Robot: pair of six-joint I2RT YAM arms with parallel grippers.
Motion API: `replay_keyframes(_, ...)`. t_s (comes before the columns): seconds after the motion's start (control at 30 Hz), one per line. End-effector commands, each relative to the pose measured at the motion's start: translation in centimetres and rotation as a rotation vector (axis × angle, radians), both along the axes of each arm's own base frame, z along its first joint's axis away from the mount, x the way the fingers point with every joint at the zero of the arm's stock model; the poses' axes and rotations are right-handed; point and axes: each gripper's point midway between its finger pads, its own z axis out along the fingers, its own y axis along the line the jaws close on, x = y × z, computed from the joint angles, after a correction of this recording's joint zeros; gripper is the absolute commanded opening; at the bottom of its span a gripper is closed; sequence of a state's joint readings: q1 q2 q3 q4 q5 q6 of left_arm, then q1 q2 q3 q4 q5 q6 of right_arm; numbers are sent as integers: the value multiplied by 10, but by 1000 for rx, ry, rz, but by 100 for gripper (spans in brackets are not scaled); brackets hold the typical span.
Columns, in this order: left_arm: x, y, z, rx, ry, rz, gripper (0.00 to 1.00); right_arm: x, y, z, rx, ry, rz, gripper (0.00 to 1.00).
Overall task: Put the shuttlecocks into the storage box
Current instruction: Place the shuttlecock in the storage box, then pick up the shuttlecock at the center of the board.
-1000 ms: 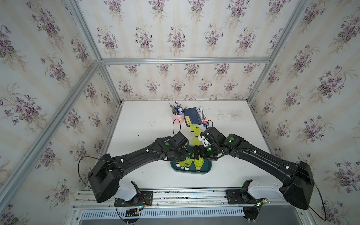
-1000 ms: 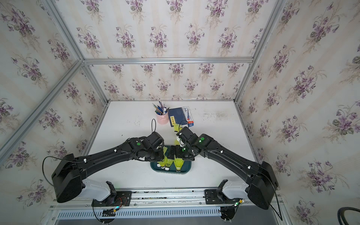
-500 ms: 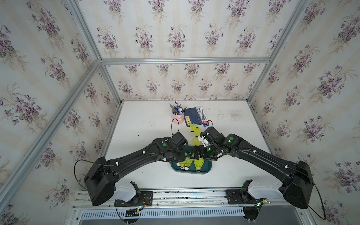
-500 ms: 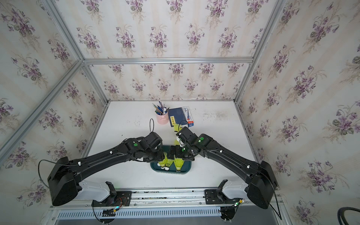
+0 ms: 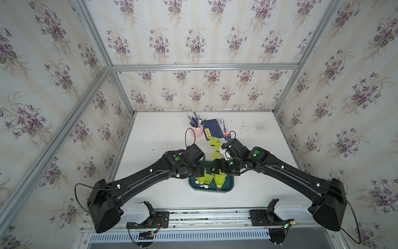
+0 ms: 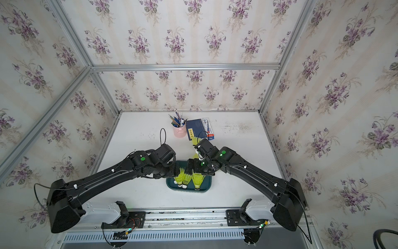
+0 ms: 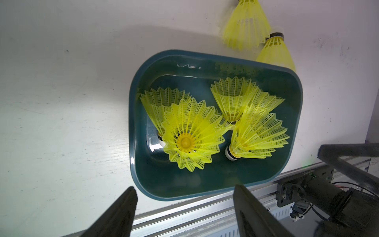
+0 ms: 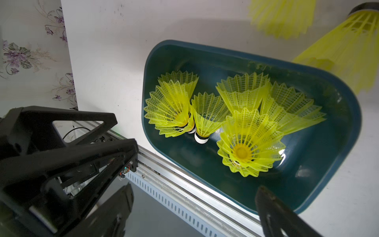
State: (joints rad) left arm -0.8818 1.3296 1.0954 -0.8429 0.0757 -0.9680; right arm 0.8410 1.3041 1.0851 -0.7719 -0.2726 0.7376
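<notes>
Above the box, the left gripper hangs with its jaws spread wide and nothing between them. Its dark fingers are clear of the rim. Just beside it, the right gripper hangs over the same box, jaws also wide apart and empty. In both top views the two grippers sit close together over the box, one arm reaching in from each side.

Inside the box, the shuttlecocks stand and lean in two clusters, at least five in all. Their white tips point down at the floor of the box and their skirts fan upward. Several skirts overlap and touch. One in each cluster turns its open skirt straight at a wrist camera, so its yellow core shows.

At least three more are still out on the table, beyond the box's far rim. The nearest shuttlecock lies just beside that rim, skirt toward the box and dark band away from it. The next shuttlecock lies just past it, its skirt meeting the first one's tip.

Farther back stands a pink cup full of pens, with a blue book just beside it. The rail runs along the table's front edge, near the box.
</notes>
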Motion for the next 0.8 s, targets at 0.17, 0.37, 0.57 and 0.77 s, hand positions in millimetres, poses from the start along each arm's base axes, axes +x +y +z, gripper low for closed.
replay_keyframes(0.17, 15, -1, 15, 6, -40, -34, 86, 26, -22, 6, -51, -55, -116, 95)
replay_keyframes(0.37, 33, -9, 24, -44, -58, -51, 91, 54, -34, 13, -77, -96, -185, 93)
replay_keyframes(0.57, 50, -19, 21, -57, -59, -80, 96, 77, -37, 10, -102, -120, -225, 83)
replay_keyframes(0.77, 68, -18, 16, -80, -54, -78, 99, 95, -27, 1, -104, -125, -230, 71)
